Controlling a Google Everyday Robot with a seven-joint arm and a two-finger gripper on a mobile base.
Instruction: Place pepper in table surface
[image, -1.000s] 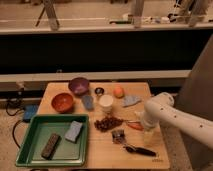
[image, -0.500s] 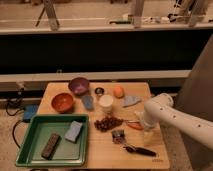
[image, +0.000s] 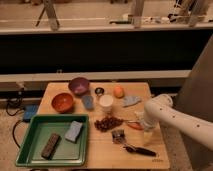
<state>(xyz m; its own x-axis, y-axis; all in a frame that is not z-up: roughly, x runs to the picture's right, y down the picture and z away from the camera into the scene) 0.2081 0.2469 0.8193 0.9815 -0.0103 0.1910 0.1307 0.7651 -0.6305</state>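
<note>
The gripper (image: 143, 128) is found at the table's (image: 107, 155) 3 o'clock side, with the pepper (image: 133, 125) at its 9 o'clock; it is open.

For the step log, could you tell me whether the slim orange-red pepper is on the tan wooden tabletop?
It seems so: the slim orange-red pepper lies flat on the tan wooden tabletop, the claw right beside it.

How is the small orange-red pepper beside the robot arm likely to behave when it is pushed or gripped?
The pepper is slim and tapered, so a push would probably make it pivot or roll in a curve. It looks small, so it is likely light. The gripper is right beside it, over the table surface on its right side.
</note>
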